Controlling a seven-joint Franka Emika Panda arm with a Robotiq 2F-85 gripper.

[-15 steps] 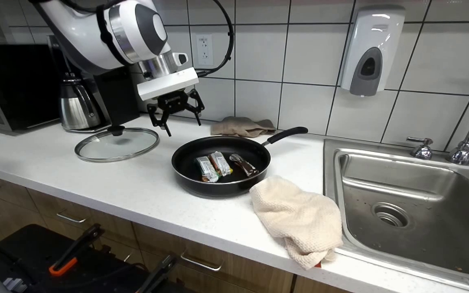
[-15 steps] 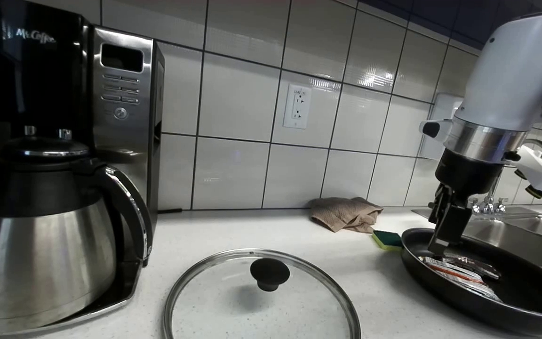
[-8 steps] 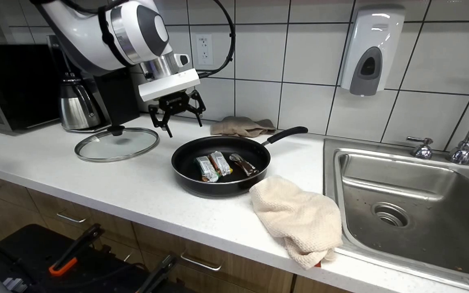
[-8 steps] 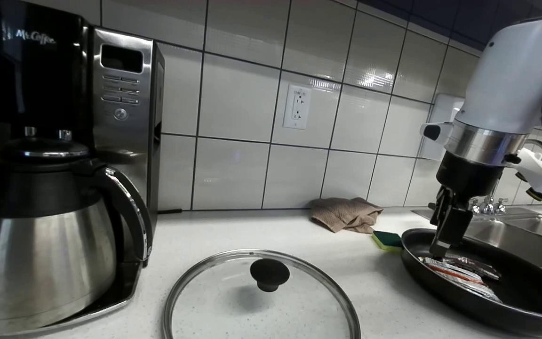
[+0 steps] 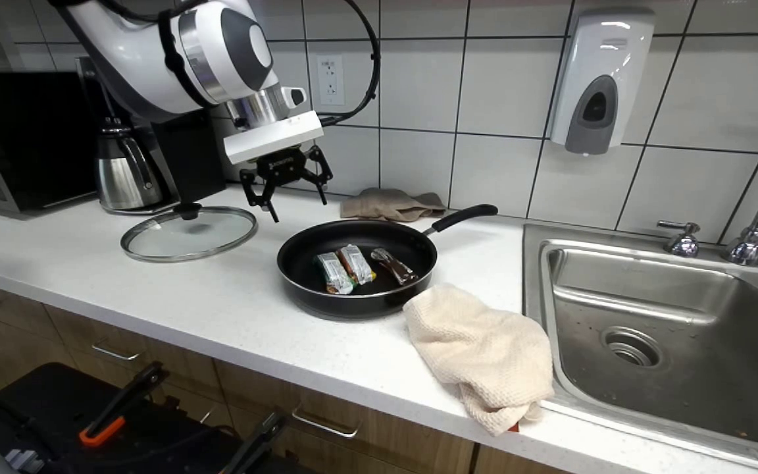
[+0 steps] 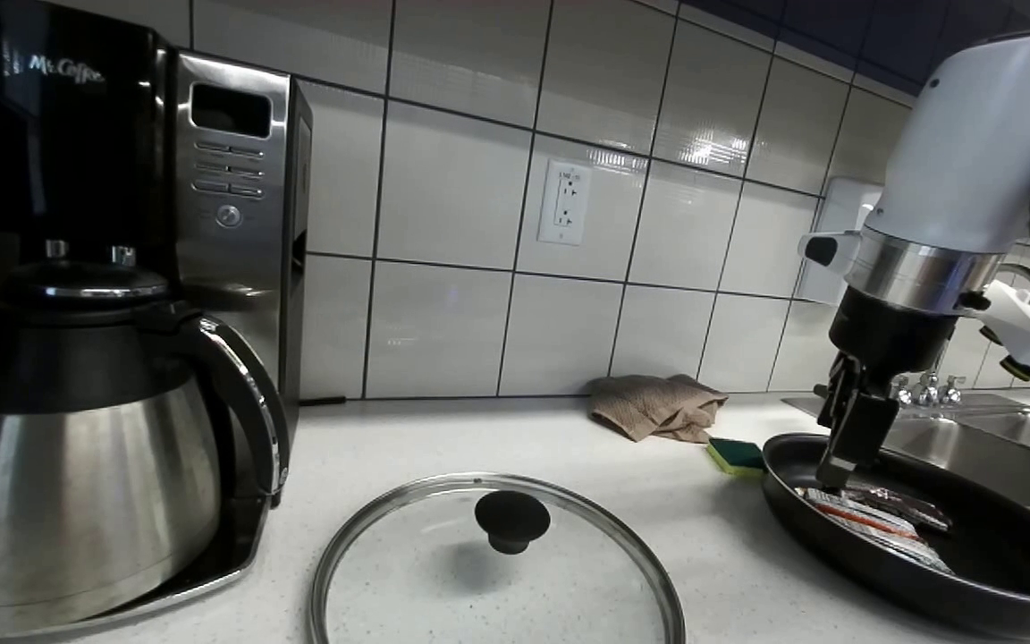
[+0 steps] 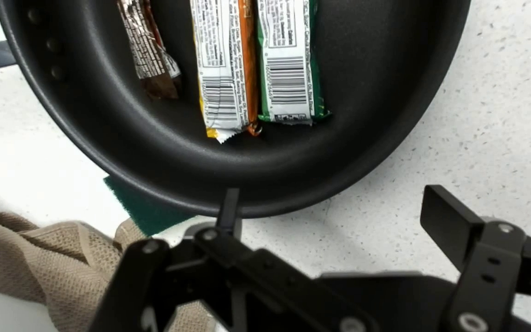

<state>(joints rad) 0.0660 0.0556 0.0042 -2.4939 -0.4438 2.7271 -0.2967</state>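
Note:
My gripper [image 5: 300,211] is open and empty, held above the counter beside the black frying pan [image 5: 379,232]. In the wrist view the gripper [image 7: 333,193] has its fingers wide apart; one fingertip [image 7: 231,200] overlaps the near rim of the pan [image 7: 367,92] and the other is over bare counter. It does not touch the rim. Three wrapped bars lie in the pan: a green-edged one [image 7: 288,69], an orange and yellow one [image 7: 221,69] and a brown one [image 7: 148,50]. They also show in an exterior view, the brown bar [image 5: 393,266] nearest the handle.
A glass lid [image 5: 208,240] with black knob lies on the counter. A brown towel [image 6: 658,407] and a green sponge [image 6: 736,454] sit by the wall. A cream cloth [image 5: 481,352] lies between pan and sink [image 5: 616,299]. A coffee maker [image 6: 238,224] stands opposite.
My gripper shifted very slightly toward the pan and a little down, then stayed still. The pan, bars and lid have not moved.

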